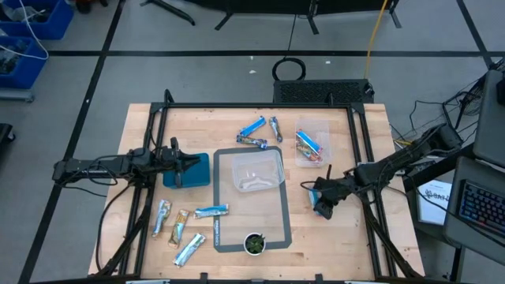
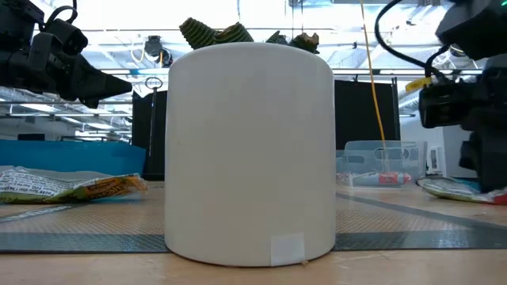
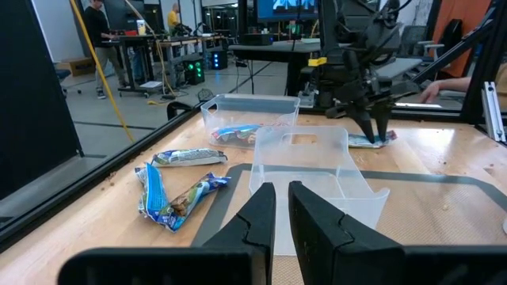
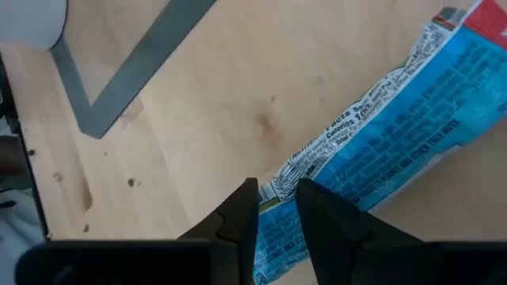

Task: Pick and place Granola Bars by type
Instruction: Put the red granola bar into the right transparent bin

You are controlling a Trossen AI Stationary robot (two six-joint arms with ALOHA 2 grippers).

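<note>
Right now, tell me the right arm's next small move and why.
Probably finish closing, then lift. The right gripper is low over the table with its jaws astride the edge of a blue granola bar, which lies flat on the wood, not yet in the small clear bin.

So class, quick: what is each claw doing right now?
Left claw: nearly shut, holding nothing.
Right claw: closing on a blue granola bar lying on the table.
</note>
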